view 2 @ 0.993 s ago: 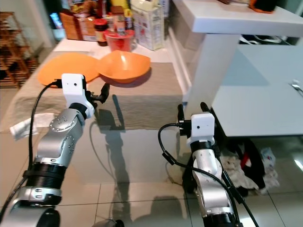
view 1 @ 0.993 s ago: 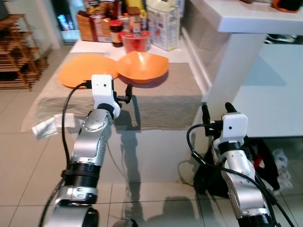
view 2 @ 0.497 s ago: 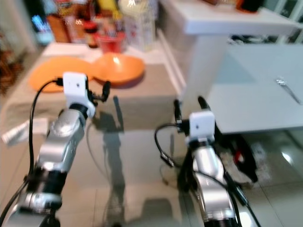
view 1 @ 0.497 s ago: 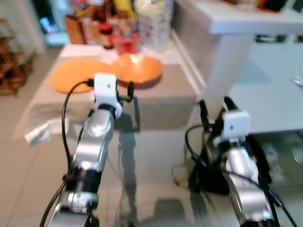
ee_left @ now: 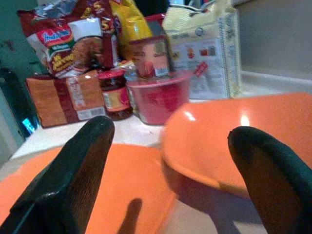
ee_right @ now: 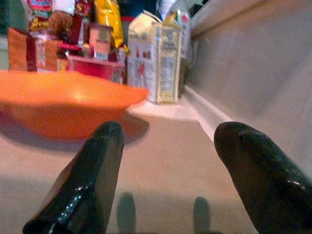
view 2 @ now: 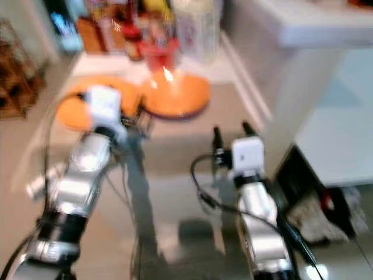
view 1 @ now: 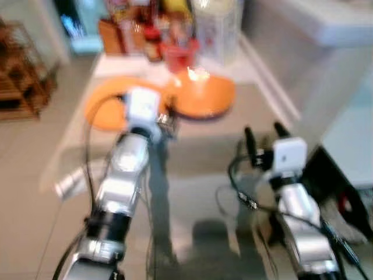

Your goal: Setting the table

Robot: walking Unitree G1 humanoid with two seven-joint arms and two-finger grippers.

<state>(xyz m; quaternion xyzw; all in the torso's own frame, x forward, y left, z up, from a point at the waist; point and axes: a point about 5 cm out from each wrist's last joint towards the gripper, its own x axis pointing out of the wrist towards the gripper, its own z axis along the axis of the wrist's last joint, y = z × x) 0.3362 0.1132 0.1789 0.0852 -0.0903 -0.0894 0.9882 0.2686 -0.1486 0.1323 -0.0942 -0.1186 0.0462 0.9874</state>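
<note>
Whole head view has swung and gone blurry since half a second ago, so the camera moved, and the left gripper has pushed up closer over the seam where the orange bowl meets the flat orange plate on the grey mat, while the right gripper hangs lower, near the mat's front edge. Left wrist cam: fingers spread wide, nothing between them, bowl and plate just ahead, red tub and snack packets behind. Right wrist cam: fingers wide apart too and empty, with the bowl ahead and a carton by the wall.
</note>
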